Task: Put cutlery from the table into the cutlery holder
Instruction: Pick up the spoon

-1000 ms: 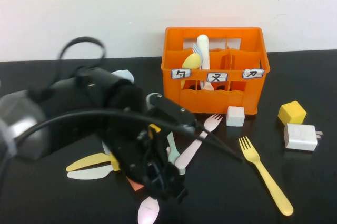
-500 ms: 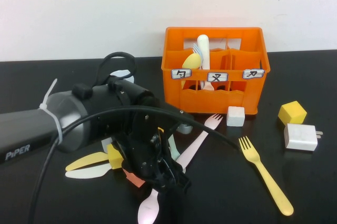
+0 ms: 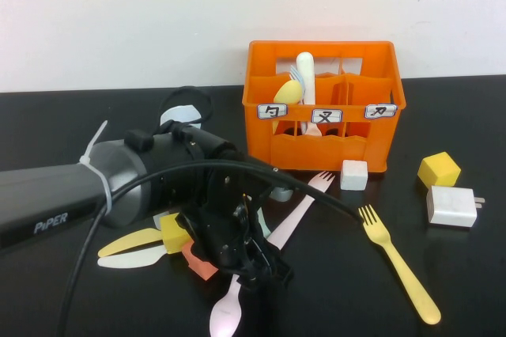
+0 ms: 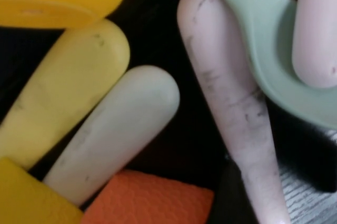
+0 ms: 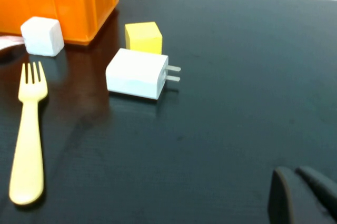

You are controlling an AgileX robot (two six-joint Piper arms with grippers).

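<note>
The orange cutlery holder (image 3: 324, 104) stands at the back and holds a yellow spoon, a white handle and a pale fork. My left gripper (image 3: 259, 272) is low over a pile of cutlery. Its fingers (image 4: 310, 203) hover part open over the pink spoon's handle (image 4: 226, 103); the spoon's bowl (image 3: 224, 317) lies on the table. A mint piece (image 4: 274, 61), a yellow knife (image 3: 126, 242), a white knife (image 3: 134, 259) and a pink fork (image 3: 299, 209) lie around it. A yellow fork (image 3: 399, 262) lies to the right. My right gripper (image 5: 297, 192) is shut and empty, low over bare table.
An orange foam cube (image 3: 198, 262) and a yellow one (image 3: 172, 234) touch the pile. A white cube (image 3: 353, 174) sits in front of the holder, a yellow cube (image 3: 439, 169) and a white charger (image 3: 451, 206) right of it. The left arm hides part of the pile.
The left arm has swung in and settled lower, its gripper dropping towards the pink spoon's handle. The spoon has shifted slightly. Nothing else has moved.
</note>
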